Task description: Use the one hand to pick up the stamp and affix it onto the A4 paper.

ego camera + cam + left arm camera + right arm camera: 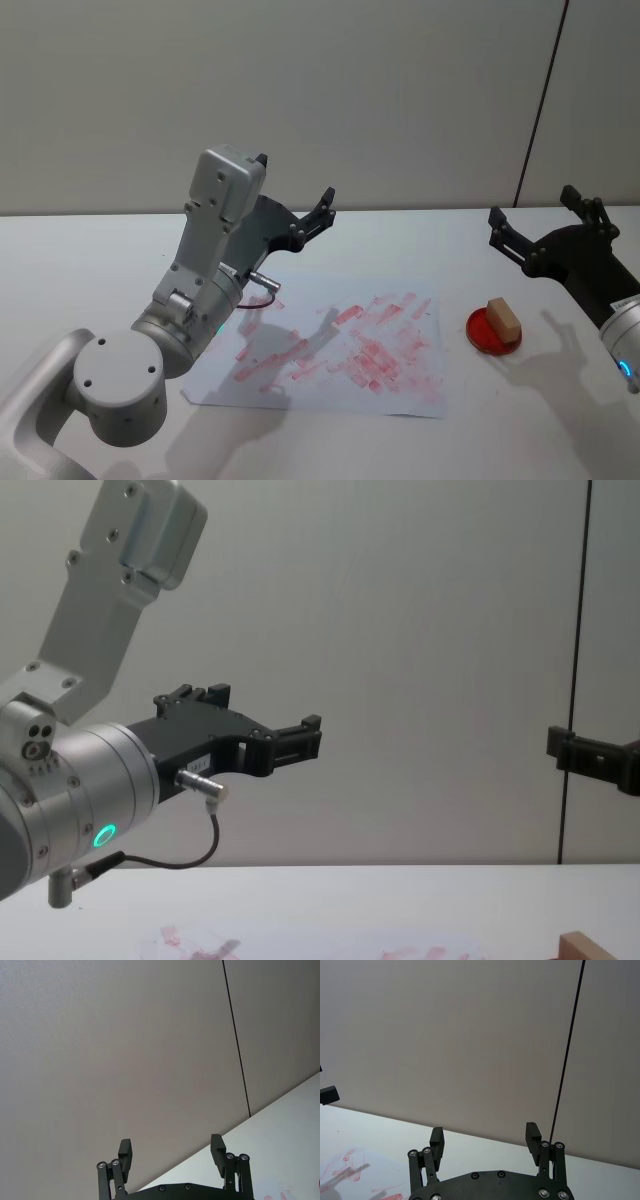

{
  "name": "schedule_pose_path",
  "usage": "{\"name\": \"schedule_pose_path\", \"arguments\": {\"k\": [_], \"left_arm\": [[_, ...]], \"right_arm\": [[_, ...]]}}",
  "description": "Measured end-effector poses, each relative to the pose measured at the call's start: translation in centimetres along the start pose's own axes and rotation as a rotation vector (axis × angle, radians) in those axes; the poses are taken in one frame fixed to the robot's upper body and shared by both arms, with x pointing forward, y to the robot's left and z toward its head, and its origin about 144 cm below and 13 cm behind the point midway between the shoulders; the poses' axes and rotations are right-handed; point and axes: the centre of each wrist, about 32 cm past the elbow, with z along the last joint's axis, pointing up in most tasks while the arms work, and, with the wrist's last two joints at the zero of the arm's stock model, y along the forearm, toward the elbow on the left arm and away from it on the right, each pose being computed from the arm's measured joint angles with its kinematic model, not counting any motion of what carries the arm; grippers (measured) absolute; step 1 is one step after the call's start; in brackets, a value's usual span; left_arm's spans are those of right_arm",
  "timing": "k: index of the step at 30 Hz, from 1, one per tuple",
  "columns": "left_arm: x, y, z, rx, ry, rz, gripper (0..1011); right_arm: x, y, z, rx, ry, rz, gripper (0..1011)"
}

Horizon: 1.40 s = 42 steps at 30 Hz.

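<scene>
The stamp, a small pale wood block, stands on a round red ink pad on the right of the white table; its top corner peeks in low in the chest view. The A4 paper, smeared with red-pink prints, lies flat at the centre. My right gripper hovers open and empty above and behind the stamp, well clear of it. My left gripper is raised over the paper's far left side, open and empty.
The big silver left arm with a green ring and cable hangs over the paper's left edge. A plain grey wall with a dark vertical seam stands behind the table.
</scene>
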Motion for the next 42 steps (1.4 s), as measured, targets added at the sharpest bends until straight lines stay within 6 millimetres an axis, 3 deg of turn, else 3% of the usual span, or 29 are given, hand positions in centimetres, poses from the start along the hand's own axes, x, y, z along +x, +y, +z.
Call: {"name": "schedule_pose_path", "arguments": {"k": [42], "left_arm": [[0.0, 0.0, 0.0, 0.0, 0.0, 0.0, 1001]], "right_arm": [[0.0, 0.0, 0.0, 0.0, 0.0, 0.0, 1001]]}}
